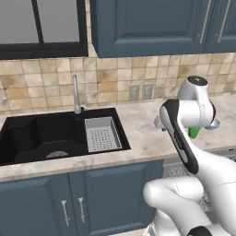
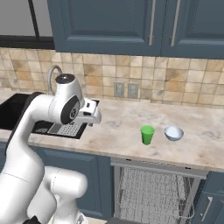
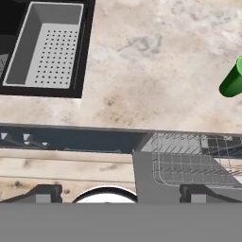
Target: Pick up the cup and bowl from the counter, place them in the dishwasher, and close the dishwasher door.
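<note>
Hand view: the jaws (image 3: 118,191) hang wide open over the bench (image 3: 156,71), holding nothing; their two dark tips stand far apart.
Cup: the green cup (image 2: 147,134) stands upright on the bench, well off to one side of the jaws and ahead of them, near the bench's front edge.
Bowl: the pale bowl (image 2: 173,133) sits just beside the cup, farther from the jaws.
Dishwasher: its rack (image 2: 153,192) lies open below the bench, under the cup and bowl.
Step in hand: reaching for the cup, I judge; centre the jaws over it, come down straight, close mid-height, and keep clear of the bowl.
Hard to see: the arm hides most of cup and bowl in the left base view; the dishwasher door is cut off.
</note>
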